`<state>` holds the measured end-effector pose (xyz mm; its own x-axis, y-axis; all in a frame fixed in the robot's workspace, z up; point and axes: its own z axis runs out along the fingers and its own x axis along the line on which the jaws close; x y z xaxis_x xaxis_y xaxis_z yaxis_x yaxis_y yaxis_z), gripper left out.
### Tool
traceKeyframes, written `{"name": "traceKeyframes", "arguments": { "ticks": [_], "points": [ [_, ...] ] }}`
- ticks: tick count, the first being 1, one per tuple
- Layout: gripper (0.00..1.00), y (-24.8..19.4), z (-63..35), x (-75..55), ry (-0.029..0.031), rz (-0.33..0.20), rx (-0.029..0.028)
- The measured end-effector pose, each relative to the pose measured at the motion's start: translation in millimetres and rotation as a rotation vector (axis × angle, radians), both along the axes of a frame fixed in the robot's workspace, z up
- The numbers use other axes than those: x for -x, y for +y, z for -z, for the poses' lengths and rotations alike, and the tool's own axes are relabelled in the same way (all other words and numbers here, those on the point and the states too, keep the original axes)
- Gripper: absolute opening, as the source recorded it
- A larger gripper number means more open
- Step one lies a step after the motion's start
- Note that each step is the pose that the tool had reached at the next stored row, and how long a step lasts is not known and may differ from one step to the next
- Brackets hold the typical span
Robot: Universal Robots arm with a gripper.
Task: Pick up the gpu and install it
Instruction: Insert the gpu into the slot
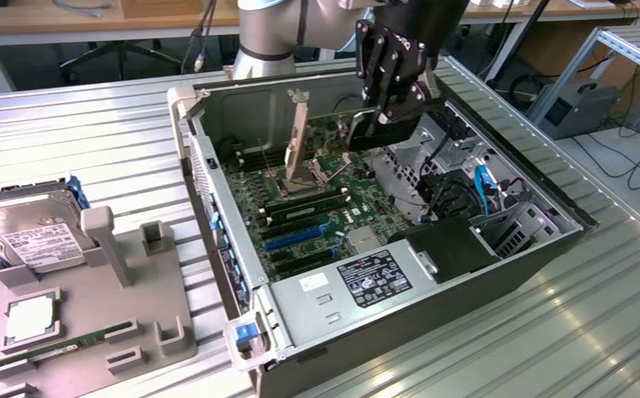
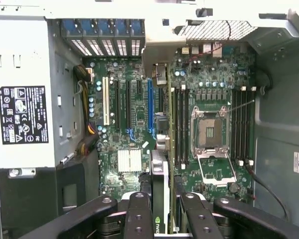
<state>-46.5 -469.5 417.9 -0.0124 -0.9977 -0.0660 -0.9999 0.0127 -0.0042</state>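
My gripper (image 1: 391, 106) hangs over the open computer case (image 1: 204, 178), shut on the gpu (image 1: 378, 131), a thin black card held on edge above the motherboard (image 1: 309, 220). In the wrist view the gpu (image 2: 159, 172) shows edge-on between my black fingers (image 2: 139, 216), its silver bracket end pointing toward the case's rear slot openings. My gripper (image 2: 162, 219) keeps the card above the board, roughly in line with the blue expansion slot (image 2: 150, 107) and beside the RAM slots (image 2: 182, 124).
A power supply (image 1: 370, 278) with a black label fills the case's near end; cables and a drive cage (image 1: 475, 207) crowd the exterior view's right. The CPU socket (image 2: 209, 132) stands open. On the exterior view's left, a grey fixture (image 1: 132, 307) holds a hard drive (image 1: 27, 236), a CPU (image 1: 32, 317) and a RAM stick (image 1: 60, 348).
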Motion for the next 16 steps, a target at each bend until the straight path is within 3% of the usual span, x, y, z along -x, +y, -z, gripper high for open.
{"name": "traceKeyframes", "arguments": {
  "ticks": [5, 7, 11, 13, 16],
  "points": [
    [0.27, 0.0, 2.1, 5.4, -0.0008, 0.0, 0.0002],
    [0.27, 0.0, 4.1, 8.5, -0.0038, 0.0, 0.0003],
    [0.27, 0.0, 9.6, 25.3, -0.0285, 0.0, 0.0003],
    [0.27, 0.0, 13.1, 28.8, -0.0333, 0.0, 0.0003],
    [0.27, 0.0, 15.8, 30.7, -0.0347, 0.0, 0.0006]
  ]
}}
